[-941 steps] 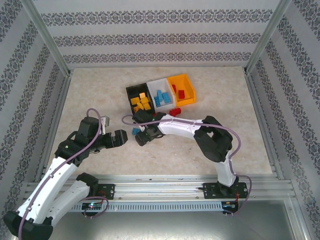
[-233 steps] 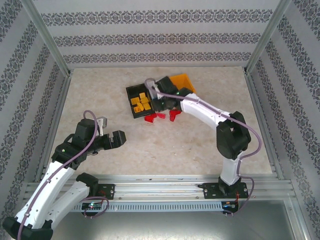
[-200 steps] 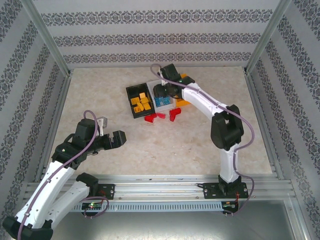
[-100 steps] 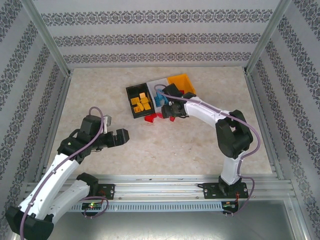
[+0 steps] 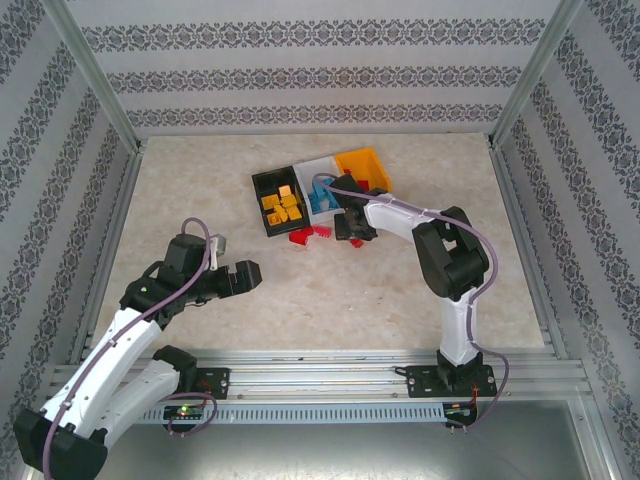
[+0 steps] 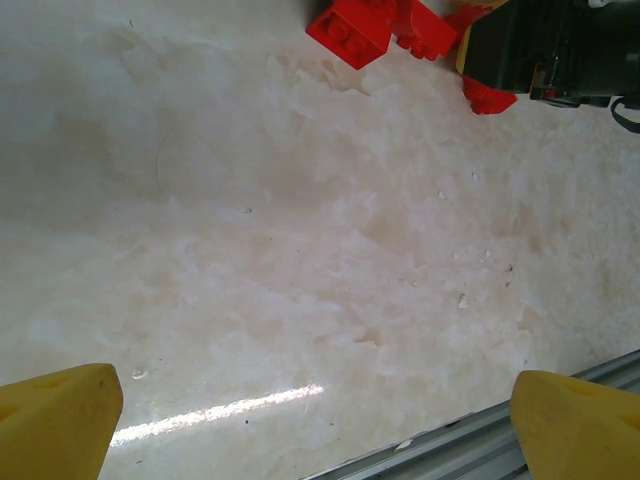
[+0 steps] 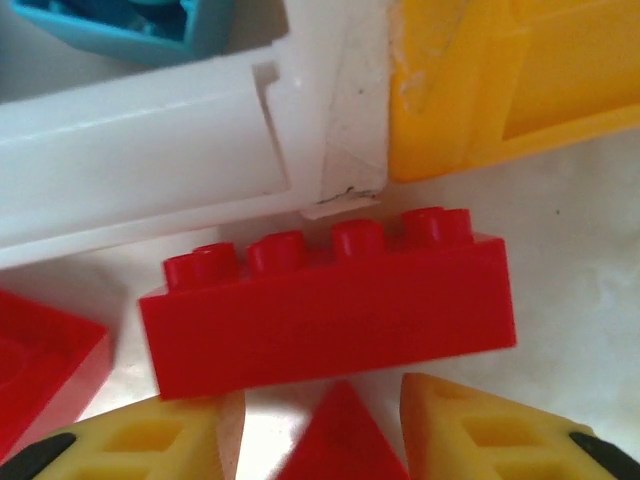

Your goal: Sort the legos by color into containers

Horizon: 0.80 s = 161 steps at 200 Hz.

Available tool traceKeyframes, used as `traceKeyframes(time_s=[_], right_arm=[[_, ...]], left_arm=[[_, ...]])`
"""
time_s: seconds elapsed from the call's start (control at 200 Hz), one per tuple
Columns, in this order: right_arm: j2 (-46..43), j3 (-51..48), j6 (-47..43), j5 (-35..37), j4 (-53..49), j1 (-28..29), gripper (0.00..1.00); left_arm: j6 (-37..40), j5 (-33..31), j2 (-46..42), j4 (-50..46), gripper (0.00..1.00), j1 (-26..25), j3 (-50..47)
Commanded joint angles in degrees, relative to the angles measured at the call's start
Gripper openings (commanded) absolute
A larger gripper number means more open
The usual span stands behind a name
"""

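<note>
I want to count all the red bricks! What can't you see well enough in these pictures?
- Top view: the right arm covers the orange bin's near part.
- Right wrist view: the bottom edge cuts off the red piece between the fingers.
- Left wrist view: the top edge cuts off the red bricks.

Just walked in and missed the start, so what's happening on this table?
Two arms are sorting bricks by colour. The black bin holds yellow bricks, the white bin blue bricks. The right end effector is down among the red bricks before the bins, fingers either side of one. The left end effector hangs open over the table.
</note>
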Motion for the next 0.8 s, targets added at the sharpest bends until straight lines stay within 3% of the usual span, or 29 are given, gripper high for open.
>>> traceKeyframes(time_s=[0.0,0.14,0.465,0.625,0.799], right_arm=[[-0.1,0.0,0.8,-0.6,0.8,-0.2,0.36],[-4.3,-3.6,1.2,-0.6,1.6,-0.2,0.24],[-16.8,-9.5,-0.2,-0.3,0.5,-1.9,0.22],[-15.9,-2.1,-3.7,-0.7,-2.1,-6.5,0.23],[-6.4,13.6,-8.6,-1.8,-4.1,-11.3,0.22]], left_arm=[[-1.0,1.0,0.6,2.6,1.0,0.7,-0.5],[-1.5,1.9,2.1,4.4,1.0,0.6,-0.6],[-3.6,2.6,5.7,9.2,1.0,-1.4,-2.5],[-5.8,0.9,10.8,13.9,1.0,-7.0,-3.1],[-7.9,-0.9,20.0,20.1,1.0,-14.5,-2.9]])
